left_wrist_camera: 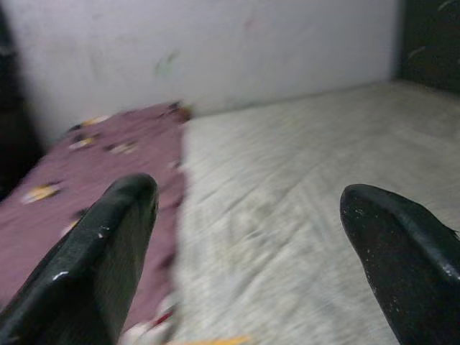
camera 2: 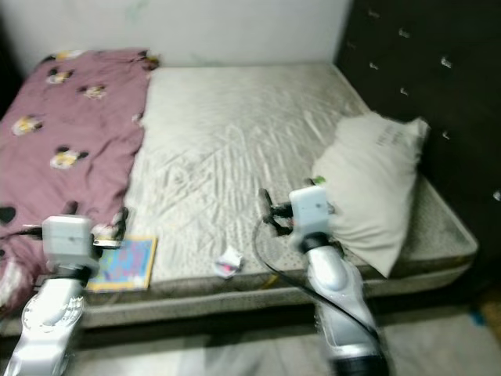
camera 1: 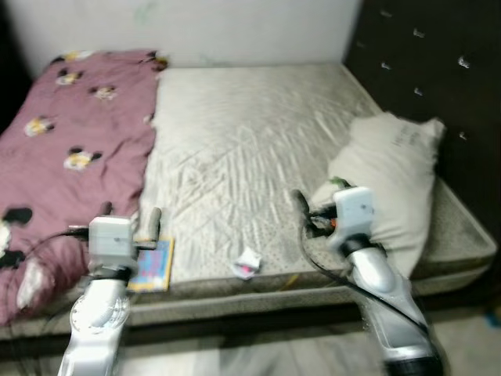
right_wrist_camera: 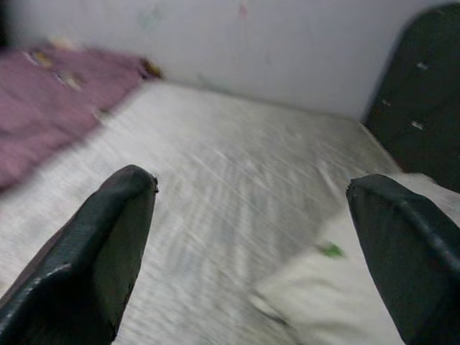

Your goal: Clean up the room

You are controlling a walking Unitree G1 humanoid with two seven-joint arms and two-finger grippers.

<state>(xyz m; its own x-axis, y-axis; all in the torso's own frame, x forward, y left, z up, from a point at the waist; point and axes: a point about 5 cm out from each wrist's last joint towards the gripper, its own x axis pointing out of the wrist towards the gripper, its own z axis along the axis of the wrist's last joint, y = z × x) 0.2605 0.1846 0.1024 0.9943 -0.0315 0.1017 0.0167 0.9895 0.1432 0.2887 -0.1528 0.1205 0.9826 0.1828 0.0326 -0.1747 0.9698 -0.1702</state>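
Observation:
A bare grey mattress (camera 1: 250, 133) lies before me. A pink cartoon-print blanket (camera 1: 70, 133) is bunched over its left side. A white pillow (camera 1: 391, 180) with a small green scrap on it (right_wrist_camera: 330, 249) leans at the right. A colourful flat book (camera 1: 153, 266) and a crumpled white-and-pink wrapper (camera 1: 247, 263) lie near the front edge. My left gripper (camera 1: 131, 215) hovers well above the book, open and holding nothing. My right gripper (camera 1: 307, 207) is beside the pillow's near end, open and holding nothing.
A dark tufted headboard (camera 1: 423, 70) stands along the right side and a white wall (camera 1: 196, 27) runs behind the bed. The bed's front edge is just ahead of me, with pale floor (camera 1: 258, 356) below it.

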